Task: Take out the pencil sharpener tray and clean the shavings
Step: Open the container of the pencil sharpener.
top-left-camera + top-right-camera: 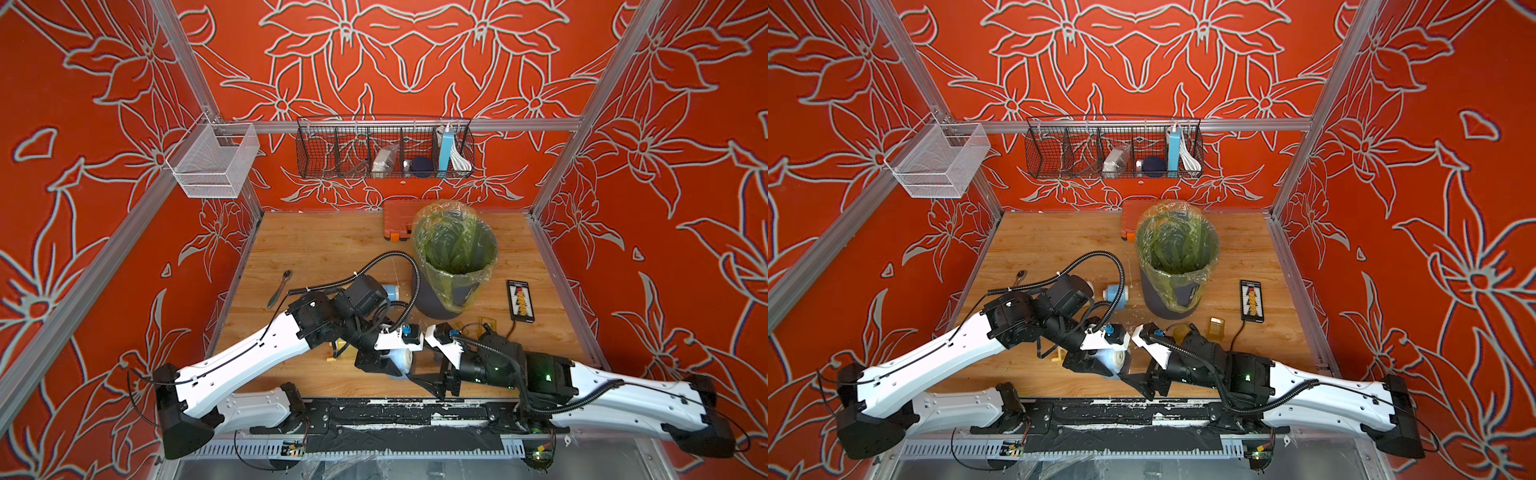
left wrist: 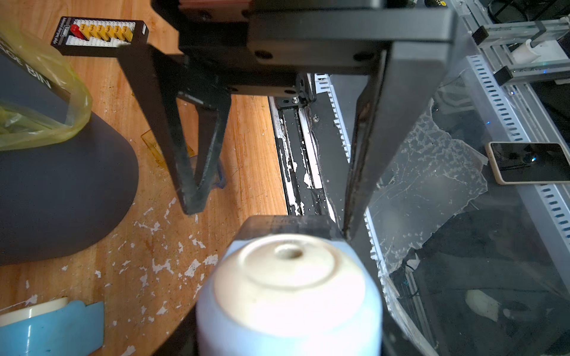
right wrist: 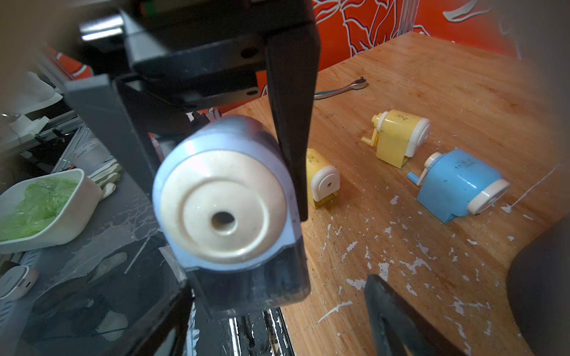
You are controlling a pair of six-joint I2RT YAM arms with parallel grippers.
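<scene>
My left gripper is shut on a light-blue pencil sharpener with a cream front face, and holds it above the table's front edge. The dark see-through tray sits in the sharpener's base. My right gripper is open, with one finger on each side of the tray. In the left wrist view one right finger is at the tray's edge and the other stands apart. Whitish marks are scattered on the wood below.
A grey bin lined with a green bag stands mid-table. Two yellow sharpeners and a blue sharpener lie to the left. A wrench, a connector board and an orange case are also on the table.
</scene>
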